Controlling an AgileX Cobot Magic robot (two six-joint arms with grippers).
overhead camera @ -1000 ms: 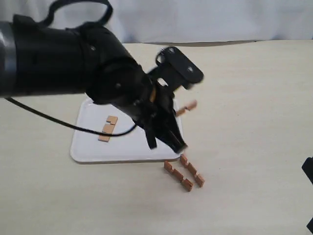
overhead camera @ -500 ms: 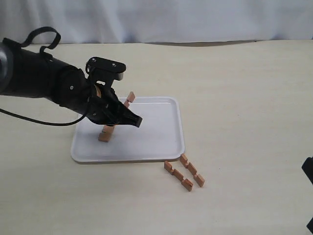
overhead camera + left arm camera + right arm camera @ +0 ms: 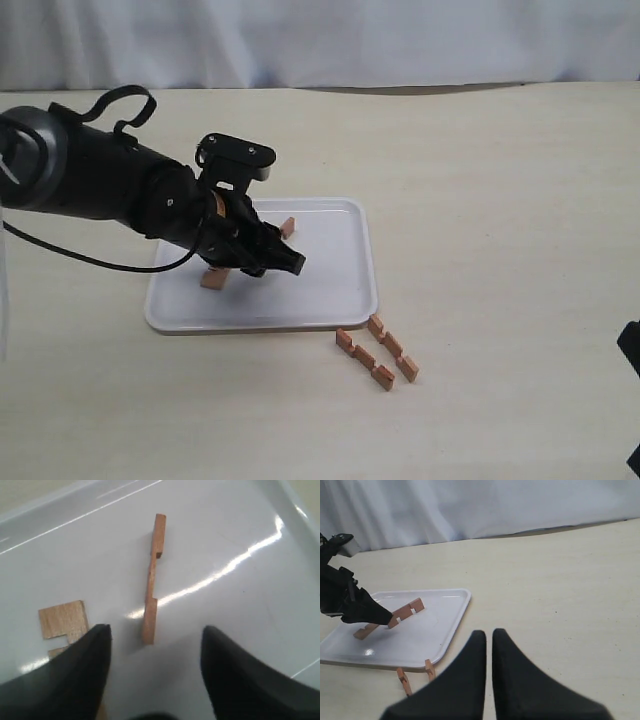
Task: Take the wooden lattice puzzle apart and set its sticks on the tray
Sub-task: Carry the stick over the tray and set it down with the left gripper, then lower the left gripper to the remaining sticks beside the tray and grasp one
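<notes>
1. Progress. The wooden lattice puzzle is fully apart: none of its sticks are interlocked in any view.
2. Done. Two sticks lie on the tray (image 3: 335, 285): a flat stick (image 3: 62, 621), and an edge-standing stick (image 3: 152, 577) with its notches facing sideways.
3. Left. One loose stick (image 3: 363, 358) and a second loose stick (image 3: 391, 345) stand on edge, side by side, on the worktop (image 3: 500, 200), just beside the tray's near right corner and outside its rim. By this count the task is about half finished, and each of these two needs a pick and a place.
4. Left gripper (image 3: 155, 630). It hovers low over the tray with its fingers (image 3: 95, 680) spread wide and gripping nothing. The near end of the edge-standing stick sits between the tips, touching neither (it appears to rest on the tray).
5. Right gripper (image 3: 487, 632). Its fingers are closed on nothing, and it hangs over bare worktop, well apart from the tray.
6. Surface. The worktop is pale cream and matte, while the tray is glossy white and shows streaks of glare.
7. Room. A pale cloth backdrop (image 3: 400, 40) runs behind the worktop's far edge; nothing else of the room shows.
</notes>
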